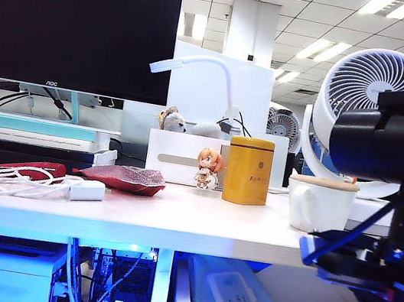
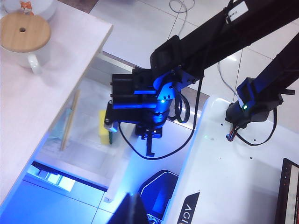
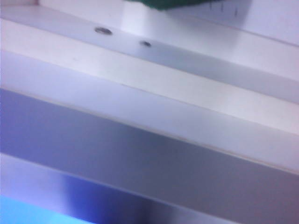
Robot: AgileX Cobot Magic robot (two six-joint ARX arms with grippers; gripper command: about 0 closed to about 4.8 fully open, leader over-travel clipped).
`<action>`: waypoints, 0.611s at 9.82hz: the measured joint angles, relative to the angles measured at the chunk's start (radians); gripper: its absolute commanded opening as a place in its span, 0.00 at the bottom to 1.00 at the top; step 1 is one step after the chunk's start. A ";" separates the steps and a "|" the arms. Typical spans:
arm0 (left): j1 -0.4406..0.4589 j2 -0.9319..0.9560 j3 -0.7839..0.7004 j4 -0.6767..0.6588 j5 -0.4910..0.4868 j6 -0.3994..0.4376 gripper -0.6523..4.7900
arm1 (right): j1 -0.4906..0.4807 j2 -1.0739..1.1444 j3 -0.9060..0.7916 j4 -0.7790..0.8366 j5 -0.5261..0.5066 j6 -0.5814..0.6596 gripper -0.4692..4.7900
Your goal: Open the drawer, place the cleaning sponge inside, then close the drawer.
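The drawer [image 2: 79, 163] stands pulled out below the desk edge, with papers and a wooden stick inside. The cleaning sponge [image 2: 103, 133], yellow with a dark green layer, lies in it on its side. My right gripper [image 2: 149, 148] hangs just in front of the drawer a short way from the sponge, its thin dark fingers pressed together and empty. The right wrist view is blurred. It shows a white drawer wall [image 3: 140, 93] with two screws and a strip of the sponge's green [image 3: 168, 3] at the frame edge. My left gripper [image 2: 133, 211] is shut and empty, high above the floor in front of the drawer.
A white mug [image 1: 320, 203] with a wooden lid stands near the desk's right front edge, above the drawer. A yellow tin [image 1: 248, 170], a figurine [image 1: 208, 168], a red pouch [image 1: 124, 177] and a white cable [image 1: 18, 181] lie on the desk. The right arm [image 1: 397, 145] fills the right side.
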 measured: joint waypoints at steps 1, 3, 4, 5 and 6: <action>0.000 0.000 0.000 0.000 0.000 0.000 0.11 | 0.000 0.000 0.000 0.008 0.001 0.000 0.08; 0.000 0.000 0.000 0.000 0.000 0.000 0.11 | 0.000 0.000 0.000 0.033 0.030 0.000 0.08; 0.000 0.000 0.000 0.000 0.000 0.000 0.11 | 0.000 0.000 0.000 0.043 0.040 0.000 0.08; 0.000 0.000 0.000 0.000 0.000 0.000 0.11 | 0.000 0.001 0.000 0.064 0.056 0.000 0.08; 0.000 0.000 0.000 0.000 0.000 0.000 0.11 | 0.000 0.002 0.000 0.074 0.063 0.000 0.08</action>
